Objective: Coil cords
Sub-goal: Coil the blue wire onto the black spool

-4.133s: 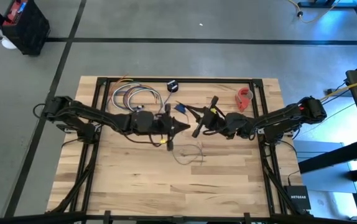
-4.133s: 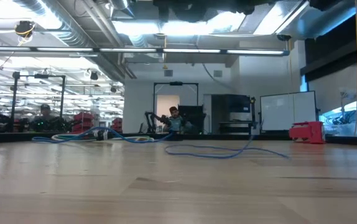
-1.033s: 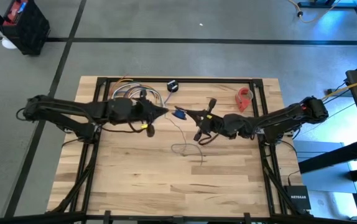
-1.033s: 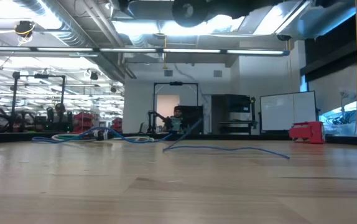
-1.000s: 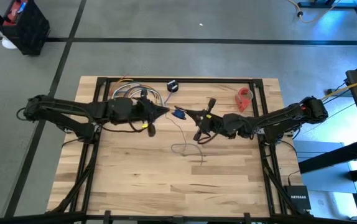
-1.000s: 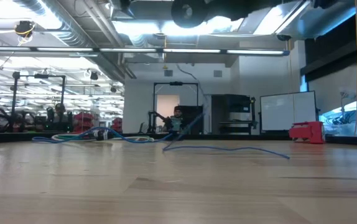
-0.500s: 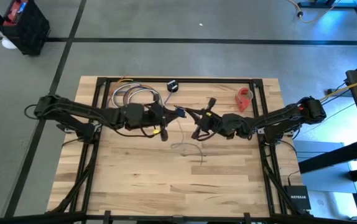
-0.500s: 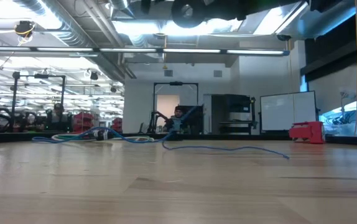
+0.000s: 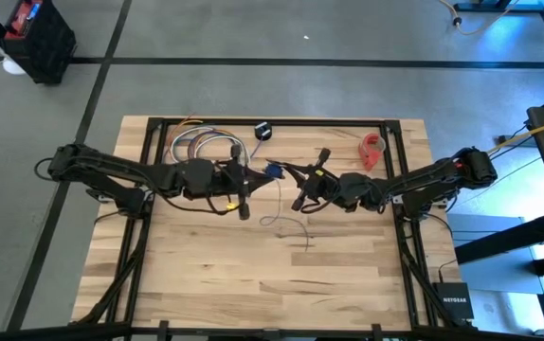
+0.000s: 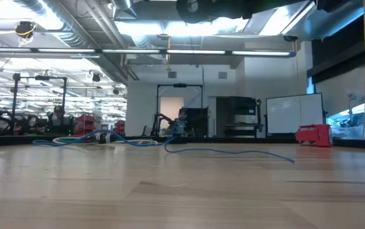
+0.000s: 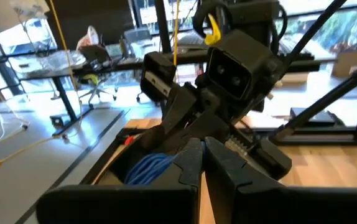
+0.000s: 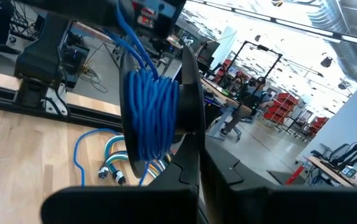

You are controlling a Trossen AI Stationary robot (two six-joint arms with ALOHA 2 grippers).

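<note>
Left gripper [image 9: 258, 174] closed, tips near the blue coil [image 9: 272, 171] just above the middle of the high view. Right gripper [image 9: 286, 172] closed on that coil from the right side. Coil wound in tight loops standing upright, seen bunched beside the right fingers [image 12: 188, 134] in the right wrist view. Loose end of the cord [image 9: 286, 225] trailing down-frame from the coil and curling on the table [image 9: 348, 275], its long axis running left to right across the middle of the low view. Other cables [image 9: 201, 144] bundled at the table's upper left; red tape roll [image 9: 372, 147] at upper right.
</note>
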